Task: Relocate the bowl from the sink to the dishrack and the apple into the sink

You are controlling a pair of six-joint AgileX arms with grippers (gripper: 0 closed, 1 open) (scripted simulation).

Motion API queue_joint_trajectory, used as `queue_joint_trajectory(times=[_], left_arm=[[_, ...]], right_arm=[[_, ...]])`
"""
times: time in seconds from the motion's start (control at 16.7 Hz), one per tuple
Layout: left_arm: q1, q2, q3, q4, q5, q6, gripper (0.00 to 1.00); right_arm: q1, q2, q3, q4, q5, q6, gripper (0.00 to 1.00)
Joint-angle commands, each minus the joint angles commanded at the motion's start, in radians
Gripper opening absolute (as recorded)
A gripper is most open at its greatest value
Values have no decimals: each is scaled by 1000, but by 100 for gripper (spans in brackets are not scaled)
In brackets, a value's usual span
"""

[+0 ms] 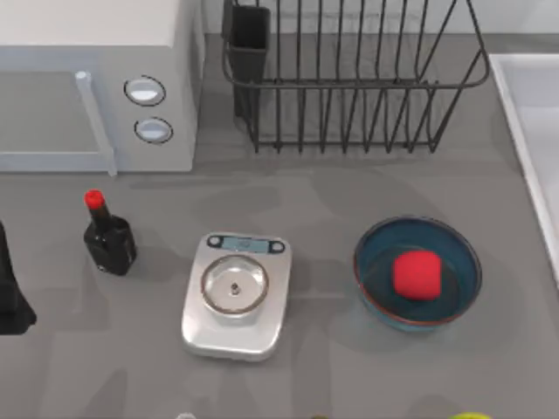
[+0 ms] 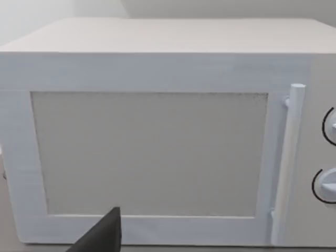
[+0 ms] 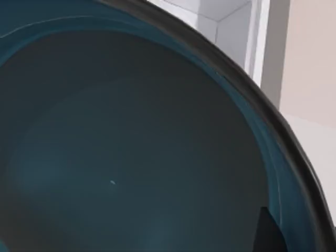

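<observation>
Your right jaws sit right over a teal bowl's point(image 3: 131, 157) inside — its rim cut off, their grip impossible to tell — while the apple point(image 1: 416, 274) rests in another bowl point(image 1: 417, 272) on the bench point(image 1: 332, 192).

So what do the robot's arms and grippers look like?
Very little of them can be seen. The left arm is a plain black, blocky shape at the top view's left edge, without visible cables or markings. In the left wrist view, a matte black wedge-shaped fingertip pokes up. The right wrist view shows another dark pointed fingertip.
</observation>
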Motion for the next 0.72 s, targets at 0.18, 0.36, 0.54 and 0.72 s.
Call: queue_joint_trajectory(times=[0.18, 0.36, 0.54, 0.72], left_arm=[[0, 0, 0, 0, 0, 0, 100], [0, 0, 0, 0, 0, 0, 100], [0, 0, 0, 0, 0, 0, 100], [0, 0, 0, 0, 0, 0, 100]], right_arm=[[176, 13, 5, 151, 99, 93, 0], [336, 19, -1, 315, 201, 175, 0], [488, 28, -8, 523, 308, 251, 0], [638, 36, -19, 755, 410, 324, 0]])
